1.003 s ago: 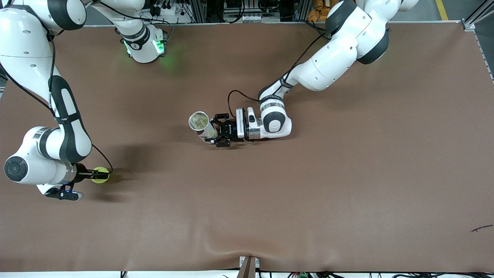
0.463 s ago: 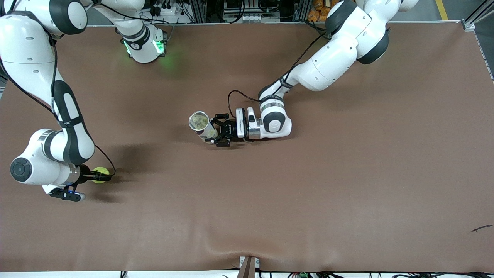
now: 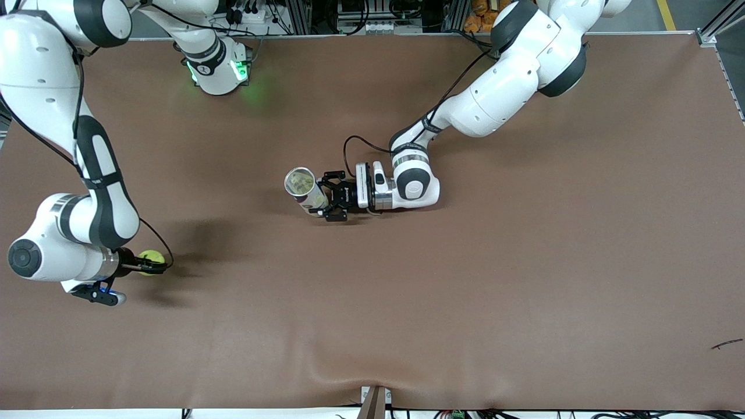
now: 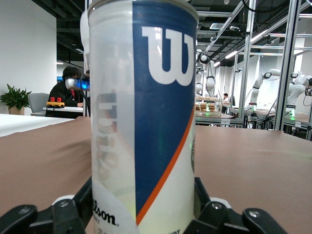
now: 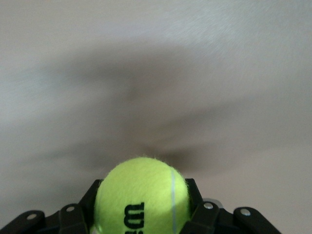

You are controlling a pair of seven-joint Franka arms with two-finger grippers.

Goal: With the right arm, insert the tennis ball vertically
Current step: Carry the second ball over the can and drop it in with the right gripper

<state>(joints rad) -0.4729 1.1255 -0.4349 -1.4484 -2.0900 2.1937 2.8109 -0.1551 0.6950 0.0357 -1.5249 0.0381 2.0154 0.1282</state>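
Observation:
A yellow-green tennis ball (image 3: 149, 256) is at the right arm's end of the table, and in the right wrist view the tennis ball (image 5: 141, 195) fills the space between the fingers. My right gripper (image 3: 152, 263) is shut on it, one black finger (image 5: 94, 195) pressed to each side. I cannot tell whether the ball still touches the mat. An upright clear Wilson ball can (image 3: 305, 189) stands mid-table, open mouth up, something yellowish inside. My left gripper (image 3: 327, 201) is shut on the can's lower part; the can (image 4: 141, 112) stands between its fingers.
The right arm's green-lit base (image 3: 218, 70) stands at the table's back edge. The brown mat has a ripple (image 3: 372, 378) by the front edge. A small dark scrap (image 3: 726, 344) lies near the front corner at the left arm's end.
The right gripper's fingers have closed onto the tennis ball, and that arm has shifted slightly with it. The left arm and the can have not moved.

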